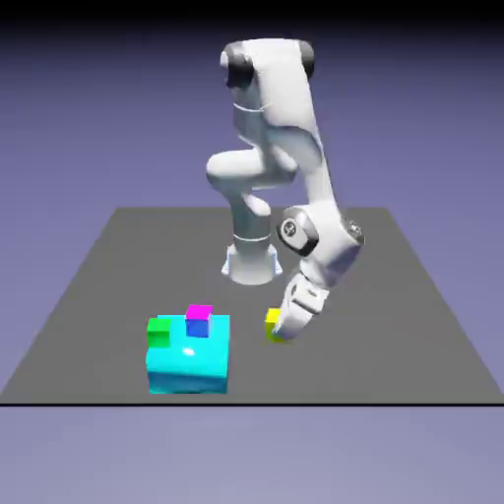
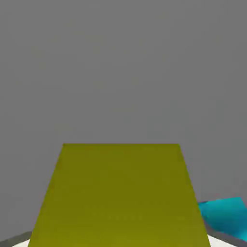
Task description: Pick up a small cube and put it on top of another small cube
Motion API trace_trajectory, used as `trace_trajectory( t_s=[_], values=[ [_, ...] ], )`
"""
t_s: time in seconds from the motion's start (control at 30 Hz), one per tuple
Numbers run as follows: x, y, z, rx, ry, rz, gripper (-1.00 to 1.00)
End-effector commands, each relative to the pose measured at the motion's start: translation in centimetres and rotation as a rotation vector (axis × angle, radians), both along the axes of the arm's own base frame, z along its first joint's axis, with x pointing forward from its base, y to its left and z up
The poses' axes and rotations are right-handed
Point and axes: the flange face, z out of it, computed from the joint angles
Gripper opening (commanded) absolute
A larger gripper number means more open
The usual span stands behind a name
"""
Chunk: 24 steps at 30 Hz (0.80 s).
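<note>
The small yellow cube (image 1: 273, 322) sits low at the grey table, right of the big cyan block in the exterior view. My gripper (image 1: 282, 333) slants down onto it and is shut on it. In the hand view the yellow cube (image 2: 120, 198) fills the lower middle and hides my fingertips. The small green cube (image 1: 158, 332) rests on the cyan block's (image 1: 189, 366) top left corner, apart from my gripper. I cannot tell whether the yellow cube still touches the table.
A small cube with a magenta top and a blue front stands on top of the cyan block, beside the green cube. A corner of the cyan block (image 2: 224, 217) shows at the hand view's lower right. The table's front edge (image 1: 252, 402) runs close below the block.
</note>
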Motion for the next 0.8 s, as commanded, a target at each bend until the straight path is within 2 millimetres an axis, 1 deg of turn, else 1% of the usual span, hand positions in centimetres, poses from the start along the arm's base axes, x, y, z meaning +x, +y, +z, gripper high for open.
trace_trajectory(
  t_s=[0.0,0.1,0.2,0.23,0.37,0.47,0.5,0.53,0.57,0.6,0.73,0.77],
  values=[
    [0.8,-1.7,0.9,0.012,-0.012,-0.077,-1.00],
    [2.5,-6.8,3.8,0.065,-0.042,-0.306,-1.00],
    [2.9,-12.7,6.1,0.117,-0.058,-0.553,-1.00],
    [2.9,-14.7,6.9,0.137,-0.064,-0.633,-1.00],
    [0.8,-22.0,7.2,0.158,-0.044,-0.913,-1.00],
    [-2.1,-24.6,3.4,0.078,0.016,-0.809,-1.00],
    [-3.3,-25.3,2.0,0.045,0.045,-0.800,-1.00],
    [-4.7,-25.9,0.7,-0.001,0.081,-0.844,-1.00],
    [-5.3,-26.1,0.2,-0.018,0.094,-0.860,-1.00],
    [-5.3,-26.1,0.2,-0.018,0.094,-0.860,-1.00],
    [-7.5,-26.8,-5.4,-0.018,0.094,-0.860,-1.00],
    [-7.8,-26.8,-6.0,-0.018,0.094,-0.860,-1.00]
  ],
)
